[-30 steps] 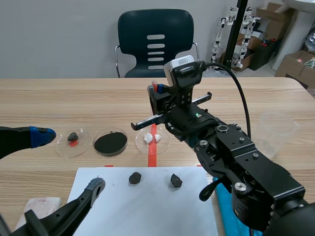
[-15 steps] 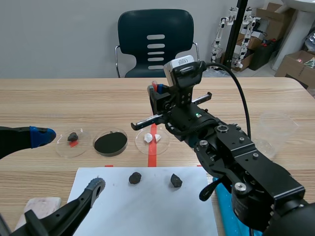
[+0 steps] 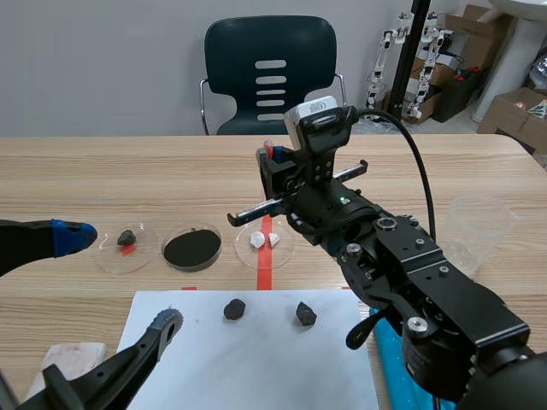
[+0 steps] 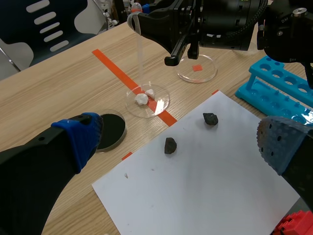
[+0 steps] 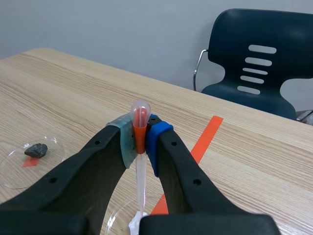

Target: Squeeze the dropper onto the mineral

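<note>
**Dropper poised, squeeze pending**

The dropper stood upright, tip just over the white mineral, centre frame. My right gripper pinched its bulb. The left gripper hung wide, lower left. Next, I judged: a firmer pinch, no drifting.

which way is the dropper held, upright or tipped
Upright: the right gripper is shut on the dropper bulb, stem hanging straight down toward the white mineral.

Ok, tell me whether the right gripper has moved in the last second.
No. The right gripper, shut on the dropper, sits at the same spot above the white-mineral dish and the orange tape line.
</note>
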Tool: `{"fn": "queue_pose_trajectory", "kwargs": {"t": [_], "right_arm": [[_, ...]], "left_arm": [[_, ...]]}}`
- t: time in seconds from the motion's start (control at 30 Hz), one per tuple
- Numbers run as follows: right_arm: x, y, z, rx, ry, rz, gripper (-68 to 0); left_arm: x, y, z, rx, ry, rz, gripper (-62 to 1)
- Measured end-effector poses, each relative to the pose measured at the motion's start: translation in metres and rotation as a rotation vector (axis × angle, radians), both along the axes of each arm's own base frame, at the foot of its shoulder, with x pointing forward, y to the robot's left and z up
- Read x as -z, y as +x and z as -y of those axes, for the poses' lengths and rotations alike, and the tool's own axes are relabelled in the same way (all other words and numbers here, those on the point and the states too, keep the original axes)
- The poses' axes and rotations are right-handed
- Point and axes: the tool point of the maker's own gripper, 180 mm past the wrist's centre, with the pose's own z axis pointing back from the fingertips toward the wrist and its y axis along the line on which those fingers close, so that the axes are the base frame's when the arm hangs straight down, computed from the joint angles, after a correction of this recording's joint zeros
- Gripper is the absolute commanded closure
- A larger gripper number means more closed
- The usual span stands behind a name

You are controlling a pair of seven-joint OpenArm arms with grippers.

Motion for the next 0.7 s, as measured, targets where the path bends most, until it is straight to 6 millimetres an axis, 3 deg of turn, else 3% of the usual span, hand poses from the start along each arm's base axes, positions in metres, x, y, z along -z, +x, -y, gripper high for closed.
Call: {"fn": "queue_pose_trajectory", "kwargs": {"t": [0.7], "right_arm": [[-0.0016,-0.0001,0.0001,0.0,0.005,0.007,-0.7]], "left_arm": [[0.0,0.0,0.0,0.0,0.0,0.0,-62.3]]}}
